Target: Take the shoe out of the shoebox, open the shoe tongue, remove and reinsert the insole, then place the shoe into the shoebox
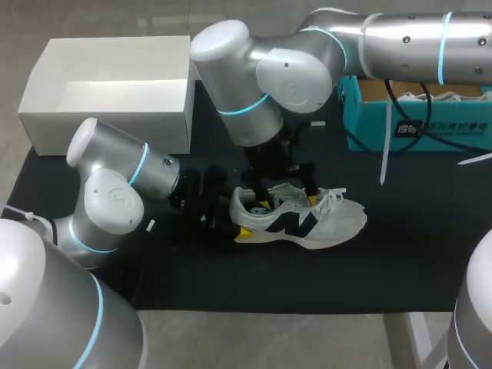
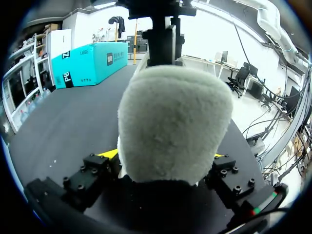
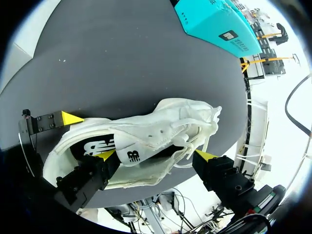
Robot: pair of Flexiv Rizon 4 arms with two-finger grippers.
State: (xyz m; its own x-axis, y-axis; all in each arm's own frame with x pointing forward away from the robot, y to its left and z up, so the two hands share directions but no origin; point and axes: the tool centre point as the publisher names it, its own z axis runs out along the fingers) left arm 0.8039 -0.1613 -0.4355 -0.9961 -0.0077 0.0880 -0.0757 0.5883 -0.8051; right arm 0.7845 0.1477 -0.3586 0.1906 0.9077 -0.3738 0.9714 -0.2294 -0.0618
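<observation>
A white sneaker (image 1: 307, 221) with navy and yellow marks stands upright in the middle of the black mat. My left gripper (image 1: 221, 214) is at its heel. In the left wrist view the fuzzy grey heel (image 2: 175, 122) fills the gap, and both yellow fingertips (image 2: 108, 154) press its sides. My right gripper (image 1: 284, 192) stands open over the shoe's mouth. One of its fingertips (image 3: 108, 156) is at the dark opening and the other is by the laces (image 3: 202, 119), with the tongue (image 3: 146, 146) between them. The white shoebox (image 1: 108, 115) stands open at the back left.
A teal box (image 1: 415, 115) sits at the back right of the mat, with a white strap hanging over its front. Bare black mat (image 1: 231, 284) lies in front of the shoe. My right arm's elbow hangs over the middle back of the table.
</observation>
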